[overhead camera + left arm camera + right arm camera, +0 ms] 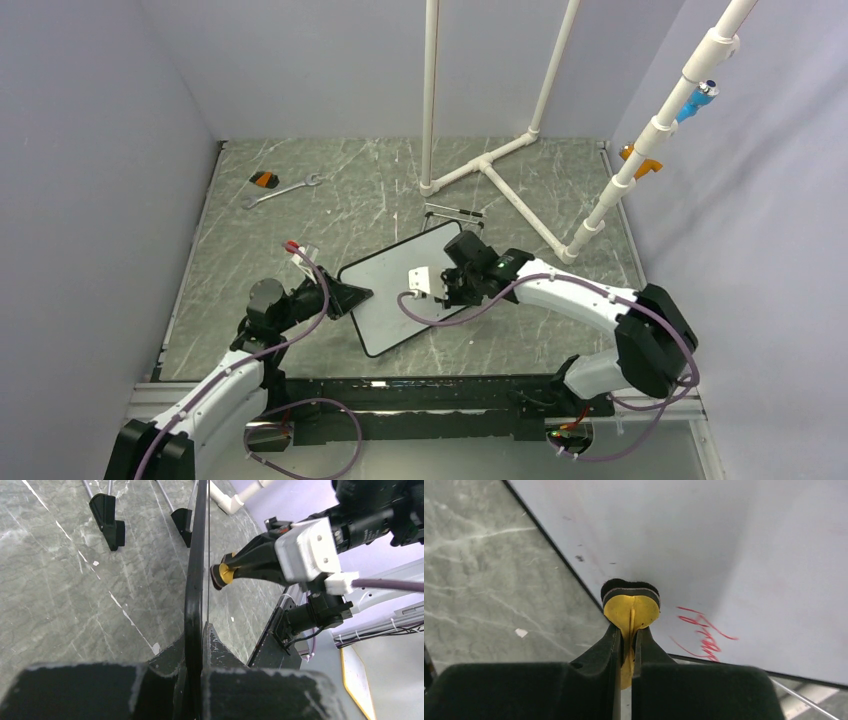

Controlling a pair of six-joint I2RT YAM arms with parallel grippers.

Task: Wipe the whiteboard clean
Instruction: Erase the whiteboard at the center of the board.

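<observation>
The whiteboard [390, 300] lies tilted in the middle of the table, its black frame seen edge-on in the left wrist view [195, 555]. My left gripper [365, 293] [197, 640] is shut on the board's left edge. My right gripper [445, 292] [629, 632] is shut on a small yellow eraser [631, 607] [222, 575], whose black pad is just off the white face [724, 540] near the frame. Red handwriting [704, 630] sits just right of the eraser, close to the board's near edge. The board's upper area looks wiped, with faint pink smears.
The board's black wire stand feet [452, 212] [107, 515] rest on the marbled table behind it. A white pipe frame [490, 165] stands at the back right. A wrench [282, 190] and a small orange-black object [264, 180] lie at the back left.
</observation>
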